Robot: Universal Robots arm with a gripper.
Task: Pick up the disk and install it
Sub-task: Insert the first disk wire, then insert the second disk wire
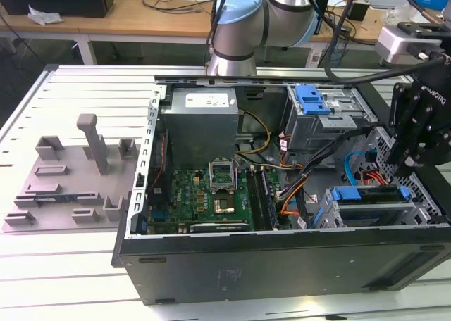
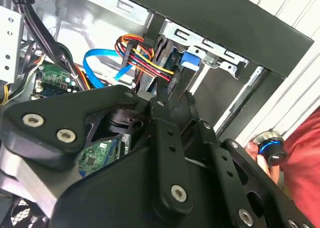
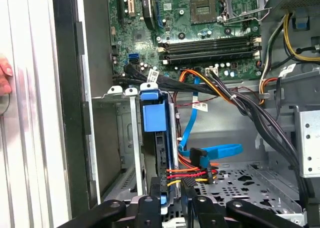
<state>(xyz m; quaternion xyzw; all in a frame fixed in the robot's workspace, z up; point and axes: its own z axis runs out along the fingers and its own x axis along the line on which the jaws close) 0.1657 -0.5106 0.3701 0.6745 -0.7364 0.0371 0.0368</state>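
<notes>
The disk point(image 1: 369, 194) sat on edge in the drive cage at the front corner of the open computer case point(image 1: 282, 265), on the exterior view's right, its blue bracket facing up. In the first wrist view the disk point(image 3: 154, 119) stood in its slot between metal cage walls, blue bracket end toward the motherboard point(image 3: 200, 23). A bundle of red, yellow and orange wires point(image 3: 192, 174) ran to its near end, with a blue flat data cable point(image 3: 215, 150) just beside it.

My gripper point(image 1: 416, 134) hung over that corner of the case, just above the disk's far end. My gripper point(image 3: 172, 208) straddled the disk's near edge in the first wrist view, with black links on either side; I could not tell whether the fingers were clamped on it or merely beside it.

The case lay on its side on the slatted metal worktop point(image 1: 42, 117). A grey fixture plate point(image 1: 70, 180) with upright posts lay on the worktop well apart, toward the exterior view's left. A person's hand point(image 2: 262, 155) rested by a round blue-lit knob point(image 2: 270, 145) just outside the case wall in the second wrist view.
</notes>
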